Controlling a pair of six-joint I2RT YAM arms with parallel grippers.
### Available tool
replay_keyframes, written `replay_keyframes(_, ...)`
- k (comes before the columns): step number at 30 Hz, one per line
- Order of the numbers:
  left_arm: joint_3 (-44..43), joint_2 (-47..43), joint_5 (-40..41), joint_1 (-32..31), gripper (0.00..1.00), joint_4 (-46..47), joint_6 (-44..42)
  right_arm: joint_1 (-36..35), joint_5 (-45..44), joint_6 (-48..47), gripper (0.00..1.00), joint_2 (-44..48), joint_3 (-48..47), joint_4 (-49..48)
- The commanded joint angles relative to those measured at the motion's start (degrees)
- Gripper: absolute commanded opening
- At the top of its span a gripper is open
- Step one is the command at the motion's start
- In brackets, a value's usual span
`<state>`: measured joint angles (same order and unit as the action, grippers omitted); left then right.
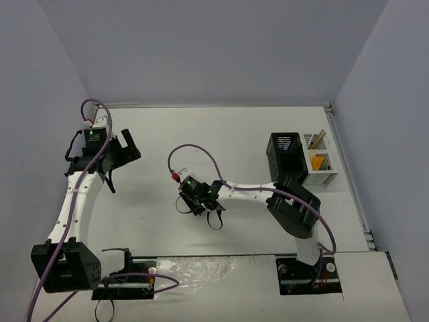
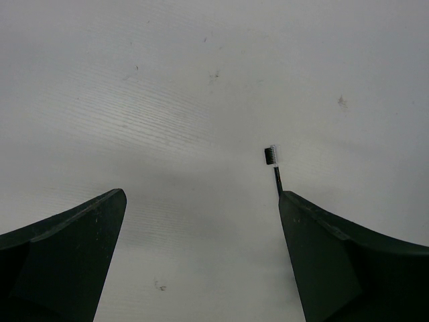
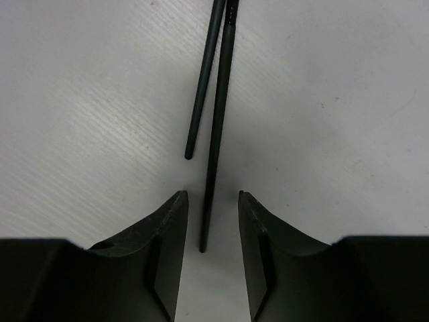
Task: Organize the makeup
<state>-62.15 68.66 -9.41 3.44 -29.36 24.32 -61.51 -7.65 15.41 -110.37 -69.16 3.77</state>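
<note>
Two thin black pencils lie side by side on the white table in the right wrist view. The longer pencil (image 3: 218,134) runs down between the jaws of my right gripper (image 3: 213,198), which stand narrowly apart on either side without touching it. The shorter pencil (image 3: 201,87) ends just ahead of the left fingertip. In the overhead view my right gripper (image 1: 201,201) is low over the table's middle. My left gripper (image 2: 201,194) is wide open with nothing between its fingers. A small black brush (image 2: 270,155) with a white-edged head lies just beyond its right finger (image 2: 335,255).
At the right edge of the table stands a black mesh holder (image 1: 288,157). Joined to it is a white compartment holder (image 1: 322,176) with beige sticks (image 1: 317,141) and an orange item (image 1: 320,161) in it. My left gripper (image 1: 117,157) hovers at the far left.
</note>
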Motion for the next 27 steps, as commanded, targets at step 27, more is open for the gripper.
replay_keyframes(27,-2.71,-1.16,0.27,0.11,0.97,1.86,-0.06,8.06,-1.0,4.64,0.31,13.15,13.97,4.99)
